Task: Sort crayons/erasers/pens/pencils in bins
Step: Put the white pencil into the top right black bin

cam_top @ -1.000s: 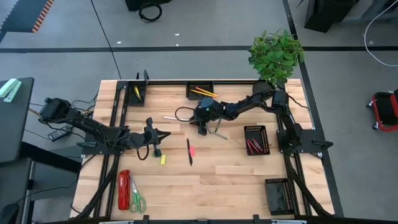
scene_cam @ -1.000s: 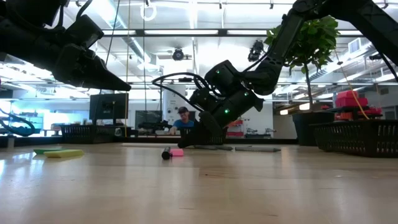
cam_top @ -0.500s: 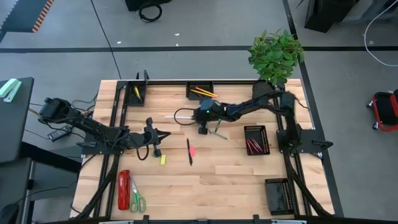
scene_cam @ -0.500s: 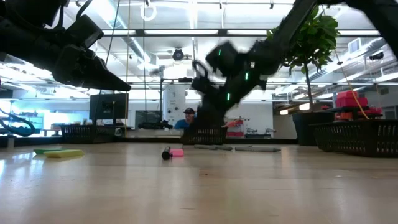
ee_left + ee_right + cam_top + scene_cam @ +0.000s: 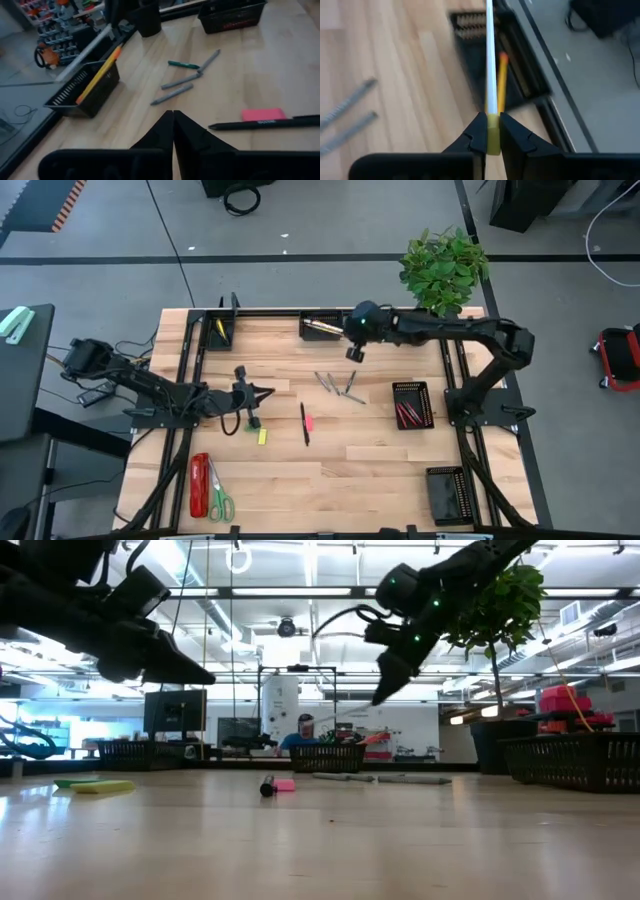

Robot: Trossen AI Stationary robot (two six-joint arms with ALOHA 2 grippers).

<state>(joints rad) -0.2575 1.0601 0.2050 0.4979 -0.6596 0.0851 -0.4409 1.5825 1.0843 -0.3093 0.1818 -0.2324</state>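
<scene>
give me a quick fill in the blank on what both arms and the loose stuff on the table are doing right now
1. The right pincer is shut on a white and ___ stick.
2. It hangs near the bin at the table's ___ edge.
3. The left pincer is shut and holds ___.
4. The eraser beside the black pen is ___.

Missing: yellow; far; nothing; pink

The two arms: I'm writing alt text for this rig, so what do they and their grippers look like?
Both arms are dark, jointed segments with black cables looping alongside. The right arm shows small green indicator lights near its wrist. The left gripper and the right gripper each end in two black, wedge-shaped fingers tapering to a point.
</scene>
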